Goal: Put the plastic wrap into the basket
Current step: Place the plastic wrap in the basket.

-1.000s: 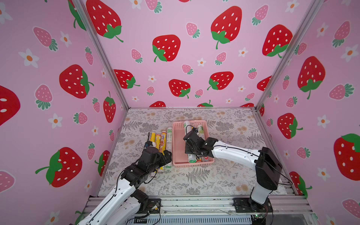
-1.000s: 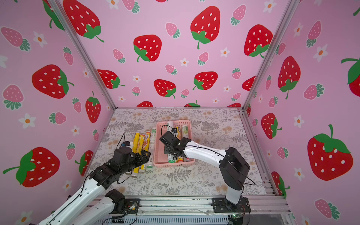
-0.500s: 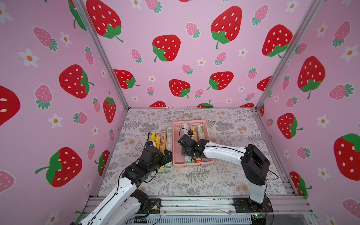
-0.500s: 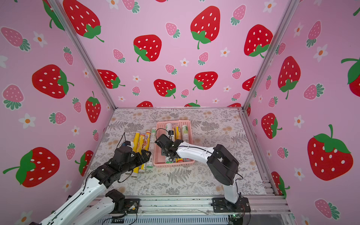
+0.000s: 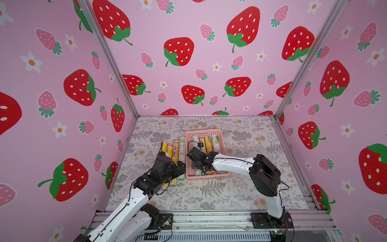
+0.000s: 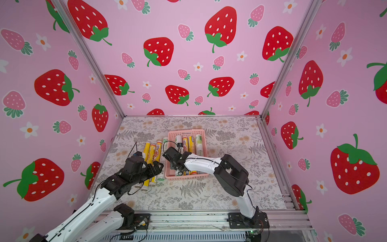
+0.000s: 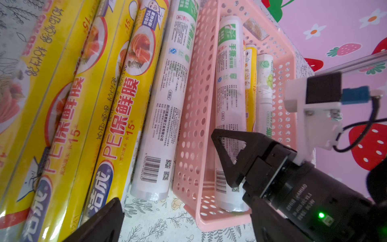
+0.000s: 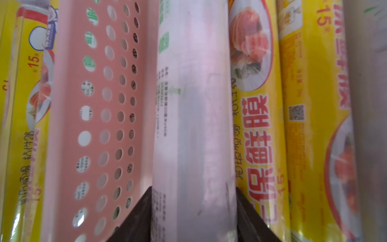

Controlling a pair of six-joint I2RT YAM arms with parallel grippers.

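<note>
**Right claw** [image 8: 193, 189]: we find it clenched on the held roll [image 8: 192, 104], which is white, with a black finger [image 8: 136, 220] pressed against each flank. The held roll lies flat in the basket [image 8: 69, 136], a small gap away from the perforated long wall on the left arm's side. In both top views the claw sits low over the basket's near half. The right arm reaches in across the opposite long wall.

**Basket contents**, working away from the held roll: two yellow rolls [image 8: 253, 136] lie side by side, touching. Next comes a grape-print roll [image 5: 215, 142] against the other long wall. We count four rolls inside, all lengthwise and parallel.

**Outside the basket**: a loose white roll [image 7: 167, 94] lies on the table [image 5: 240, 188], touching the outer face of that same perforated wall. Beyond it, three loose yellow rolls [image 7: 117, 109] are packed side by side, parallel to the basket. We count four rolls outside.

**Left claw** [image 5: 180, 167]: spread wide, gripping nothing. It hangs over the near ends of the loose rolls, with its tips near the basket's near corner. We cannot tell whether it touches the rolls beneath. The two claws are close together but apart, with the basket wall between them.
</note>
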